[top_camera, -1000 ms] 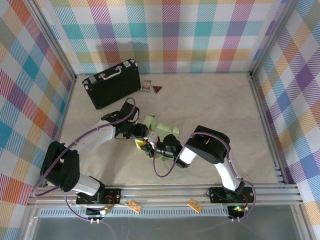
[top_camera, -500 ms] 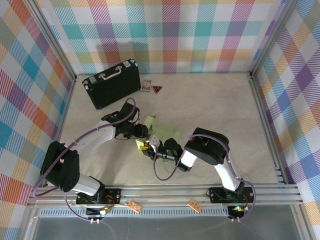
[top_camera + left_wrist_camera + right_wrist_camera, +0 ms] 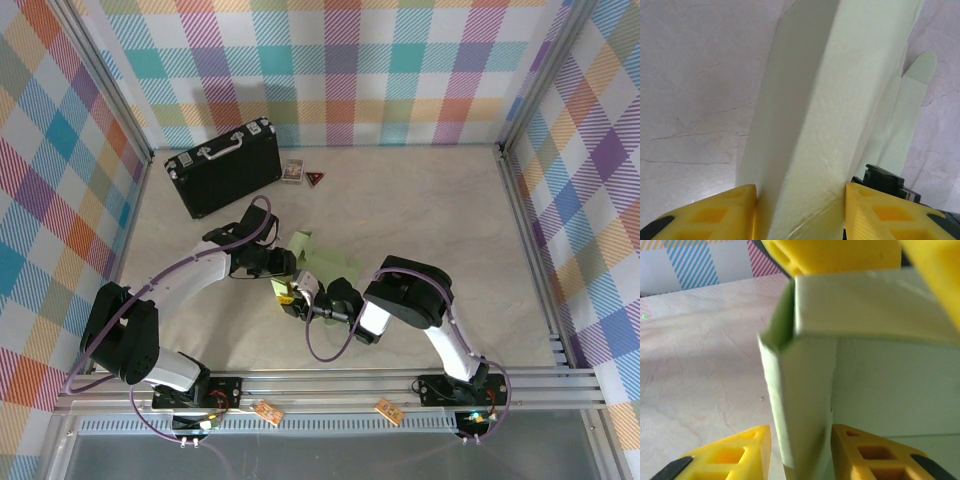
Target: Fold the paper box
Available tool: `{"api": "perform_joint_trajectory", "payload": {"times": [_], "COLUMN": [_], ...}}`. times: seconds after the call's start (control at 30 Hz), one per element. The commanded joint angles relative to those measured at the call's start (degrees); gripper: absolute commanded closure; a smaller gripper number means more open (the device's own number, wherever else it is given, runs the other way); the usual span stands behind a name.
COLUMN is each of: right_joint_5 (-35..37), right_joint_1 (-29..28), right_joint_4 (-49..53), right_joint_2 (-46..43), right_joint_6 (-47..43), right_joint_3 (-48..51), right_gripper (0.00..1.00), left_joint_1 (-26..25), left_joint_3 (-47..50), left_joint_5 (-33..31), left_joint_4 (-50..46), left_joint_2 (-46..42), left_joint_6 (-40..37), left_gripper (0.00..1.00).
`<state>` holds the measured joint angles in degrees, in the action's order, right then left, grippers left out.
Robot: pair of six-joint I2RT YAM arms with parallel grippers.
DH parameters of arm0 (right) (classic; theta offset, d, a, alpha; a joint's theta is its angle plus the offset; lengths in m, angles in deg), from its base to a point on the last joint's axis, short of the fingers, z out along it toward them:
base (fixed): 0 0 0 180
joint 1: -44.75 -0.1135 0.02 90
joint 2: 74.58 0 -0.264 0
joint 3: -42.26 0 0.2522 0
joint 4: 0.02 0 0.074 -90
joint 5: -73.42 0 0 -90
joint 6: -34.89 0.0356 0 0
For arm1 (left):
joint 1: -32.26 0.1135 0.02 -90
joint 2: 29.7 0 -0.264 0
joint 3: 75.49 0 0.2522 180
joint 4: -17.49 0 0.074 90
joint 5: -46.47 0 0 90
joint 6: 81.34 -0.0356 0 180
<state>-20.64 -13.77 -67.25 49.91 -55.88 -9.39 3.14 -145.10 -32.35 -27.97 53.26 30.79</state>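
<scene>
Just in front of the briefcase (image 3: 222, 167), the paper box (image 3: 325, 262) is half-formed. My right claw (image 3: 800, 450) has just let go: it's spread around the box's folded corner, one finger (image 3: 725, 457) clear of the card. My left claw (image 3: 800, 200) pinches a wall. The crease looks set, so the next flap is probably due.

black briefcase (image 3: 222, 167) at far left, paper box (image 3: 325, 262) crowding centre, right tabletop (image 3: 450, 220) open
</scene>
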Motion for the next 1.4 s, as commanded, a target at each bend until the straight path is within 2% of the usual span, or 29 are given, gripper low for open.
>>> {"api": "perform_joint_trajectory", "payload": {"times": [0.0,0.2,0.4,0.43,0.47,0.5,0.53,0.6,0.63,0.67,0.73,0.93,0.97,1.0,1.03,1.13,1.37], "right_joint_5": [-0.36,-0.12,-2.87,-2.30,-1.45,-1.10,-1.52,-1.68,-2.00,-2.89,-3.13,-3.61,-2.89,-2.20,-1.40,-1.68,-3.59], "right_joint_1": [-0.30,-0.32,-0.35,-0.36,-0.33,-0.36,-0.36,-0.36,-0.36,-0.35,-0.34,-0.32,-0.34,-0.35,-0.28,-0.36,-0.36], "right_joint_4": [0.40,0.40,0.40,0.40,0.42,0.40,0.40,0.40,0.40,0.40,0.40,0.40,0.40,0.40,0.41,0.40,0.40], "right_joint_2": [2.10,3.38,2.61,2.60,2.68,2.81,3.00,3.45,3.68,3.93,4.34,3.87,3.58,3.36,2.94,1.79,-1.51], "right_joint_6": [1.98,1.84,0.51,0.76,1.09,1.21,0.92,0.90,0.82,0.35,0.34,-0.67,-0.25,0.08,0.49,-0.33,-1.29], "right_joint_3": [-1.31,-2.41,-2.74,-2.92,-3.18,-3.38,-3.73,-4.58,-5.04,-5.50,-6.10,-6.25,-6.32,-6.49,-6.46,-6.61,-6.59], "right_gripper": [0.68,1.00,1.00,0.97,0.78,0.70,0.70,0.70,0.75,0.85,1.00,1.00,0.88,0.69,0.63,0.63,0.86], "left_joint_1": [-0.49,-0.43,-0.49,-0.49,-0.49,-0.49,-0.49,-0.49,-0.49,-0.49,-0.47,-0.49,-0.49,-0.49,-0.49,-0.46,-0.49], "left_joint_3": [1.80,1.69,1.62,1.62,1.60,1.60,1.67,1.71,1.67,1.79,1.76,1.75,1.71,1.71,1.71,1.58,1.69], "left_joint_5": [1.65,1.96,1.80,1.83,1.91,2.00,2.07,2.09,2.24,2.16,2.18,2.28,2.27,2.27,2.27,2.28,2.14], "left_joint_4": [-3.85,-3.63,-3.89,-3.90,-3.82,-3.80,-3.81,-3.81,-3.80,-3.79,-3.87,-3.81,-3.81,-3.88,-3.96,-3.98,-4.11], "left_joint_2": [0.63,1.13,0.90,0.88,0.89,0.97,1.02,1.11,1.11,1.00,0.89,1.19,1.22,1.22,1.20,1.17,1.48], "left_joint_6": [0.94,0.96,0.73,0.76,0.72,0.77,0.74,0.80,0.77,0.73,0.72,0.67,0.63,0.63,0.61,0.60,0.37], "left_gripper": [0.54,0.54,0.54,0.54,0.54,0.54,0.54,0.55,0.55,0.55,0.55,0.55,0.55,0.55,0.55,0.55,0.56]}}
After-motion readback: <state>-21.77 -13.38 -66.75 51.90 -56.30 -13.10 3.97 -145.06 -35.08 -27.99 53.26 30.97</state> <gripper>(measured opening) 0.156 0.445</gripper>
